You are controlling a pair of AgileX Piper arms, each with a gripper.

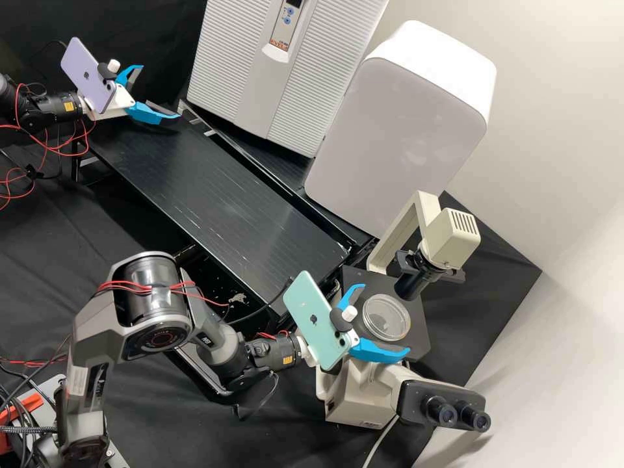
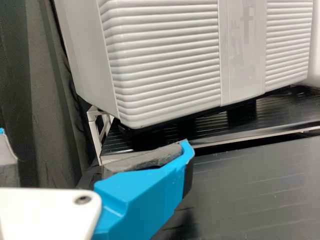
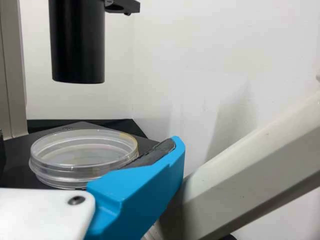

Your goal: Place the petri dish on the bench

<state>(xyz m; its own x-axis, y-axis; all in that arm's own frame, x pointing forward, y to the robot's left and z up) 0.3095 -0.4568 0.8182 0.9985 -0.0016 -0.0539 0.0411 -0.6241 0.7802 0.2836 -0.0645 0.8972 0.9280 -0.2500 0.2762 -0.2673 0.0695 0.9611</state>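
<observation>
Standing wide open at the upper left of the frame, the left end effector [image 1: 158, 92] has nothing between its fingers. Its arm [image 1: 52, 109] comes in nearly level from the left edge, with a lilac phone [image 1: 88, 75] mounted at the wrist. The left wrist view adds a grey pad on one blue finger, near the table's edge. The black table [image 1: 195, 188] slopes across the frame from upper left to centre.

From the lower left, the right arm [image 1: 156, 292] rises to a big bent joint, drops, then levels out towards a mint-green phone [image 1: 316, 320]. Above the table, a ribbed white cabinet [image 1: 227, 58] stands at top centre.

Right of centre, the right end effector [image 1: 386, 320] is spread wide, its fingers either side of the clear petri dish [image 1: 377, 311], not clamped on it. Whether a pad touches the rim, I can't tell. The dish sits on the dark stage [image 1: 419, 335] of a cream microscope [image 1: 361, 390]; the right wrist view shows its clear side wall and open space between it and the black barrel [image 1: 413, 285] overhead. A rounded white box [image 1: 403, 123] stands at the upper right.
</observation>
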